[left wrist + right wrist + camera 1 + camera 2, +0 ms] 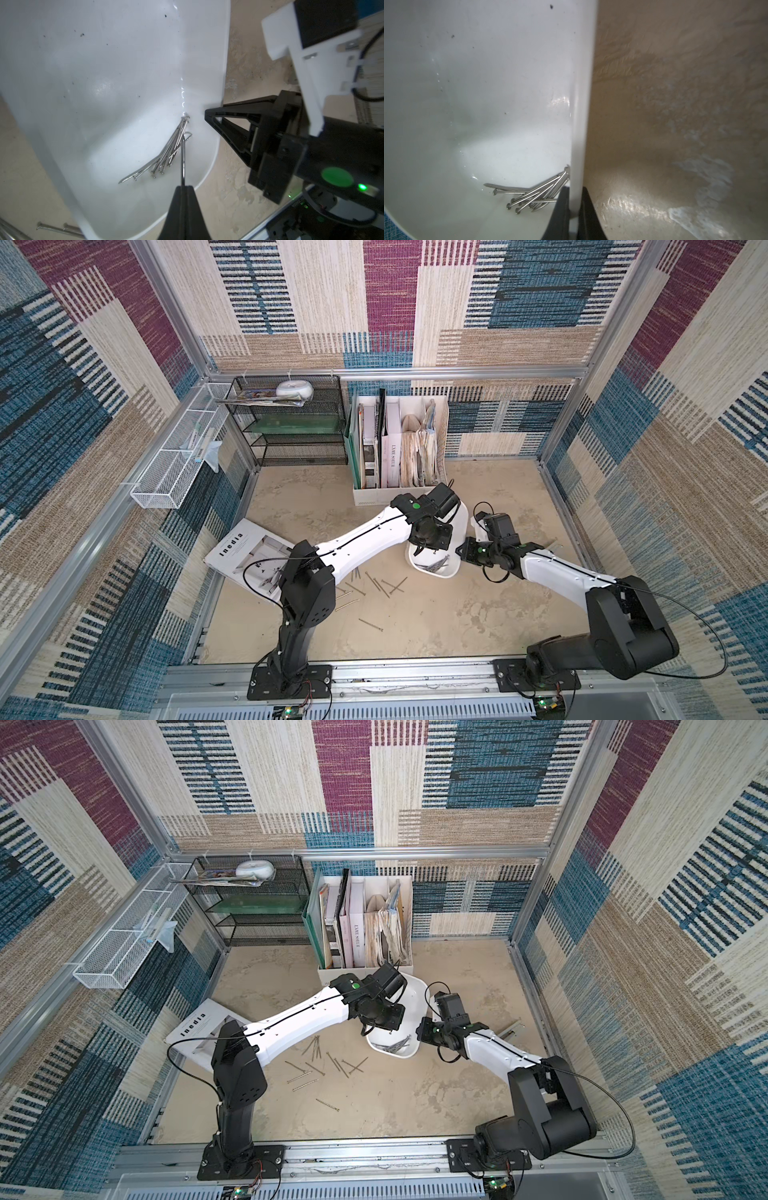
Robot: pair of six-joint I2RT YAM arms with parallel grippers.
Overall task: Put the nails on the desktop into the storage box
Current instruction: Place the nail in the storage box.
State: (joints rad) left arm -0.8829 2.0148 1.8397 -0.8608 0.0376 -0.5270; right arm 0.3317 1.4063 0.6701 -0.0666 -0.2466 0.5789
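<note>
Storage box (452,570) stands mid-bench (457,622), with a cluster of nails (434,565) at its near end. Several loose nails (376,585) lie scattered just left of it. Left end effector (422,549) is over the box interior. Right end effector (460,550) is at its right wall.

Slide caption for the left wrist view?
Left pincer holds one nail above the storage box; right pincer clamps its wall.

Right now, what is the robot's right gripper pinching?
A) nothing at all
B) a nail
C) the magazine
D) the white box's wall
D: the right wrist view shows the right gripper clamped on the wall of the storage box, one finger on each side.
</note>
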